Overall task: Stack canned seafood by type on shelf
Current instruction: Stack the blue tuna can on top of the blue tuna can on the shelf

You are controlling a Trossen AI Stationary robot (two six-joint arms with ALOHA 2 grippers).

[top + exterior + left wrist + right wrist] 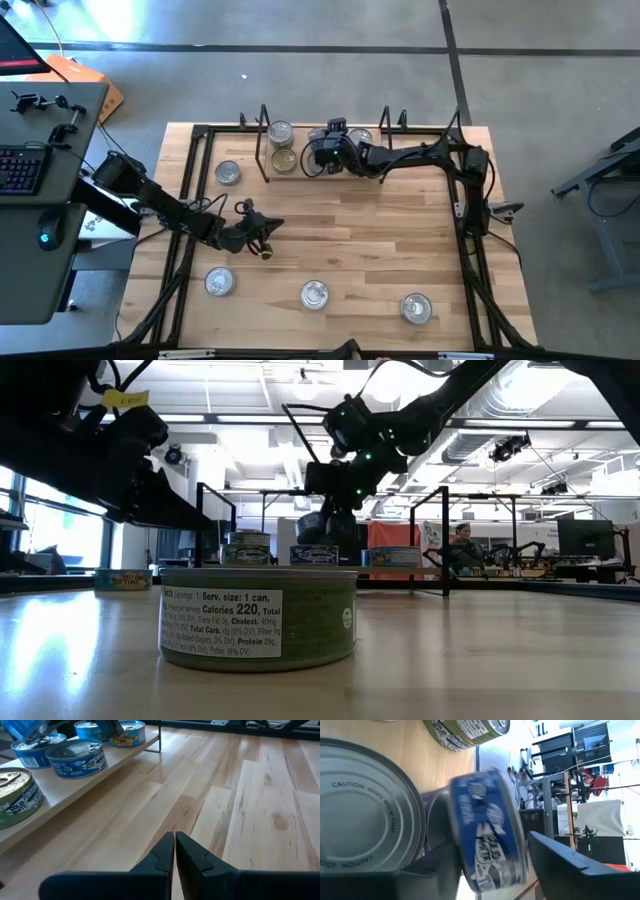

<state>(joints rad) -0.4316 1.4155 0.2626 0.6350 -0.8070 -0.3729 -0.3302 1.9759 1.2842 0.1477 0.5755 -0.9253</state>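
High view: the low light-wood shelf in a thin black rod frame (300,178) stands at the far middle of the pale plank bench (380,240). Short round metal tins sit on the shelf: a silver-lidded one (280,132), a gold-lidded one (284,160), and another silver one (360,138) beyond the right arm. The right claw (318,152) reaches over the shelf; what lies beneath it is hidden here. Loose silver tins lie on the bench: one just left of the shelf (228,173) and three along the near edge (219,282) (314,294) (416,308). The left claw (262,238) hovers over bare planks, well apart from any tin.

Low view: a green-labelled tin with a nutrition panel (258,618) fills the foreground and blocks part of the shelf behind it. The right claw (335,495) hangs over the shelf tins; a seated person (462,550) shows far behind.

Left wrist view: the left claw (174,851) is clenched, fingers pressed together, grasping nothing. Blue-labelled tins (75,756) and a green one (15,795) stand on the shelf edge.

Right wrist view: a blurred blue-labelled tin (487,830) stands tilted between the spread fingers (560,857) of the right claw, beside a large silver lid (365,820); whether the fingers touch it is hard to make out.
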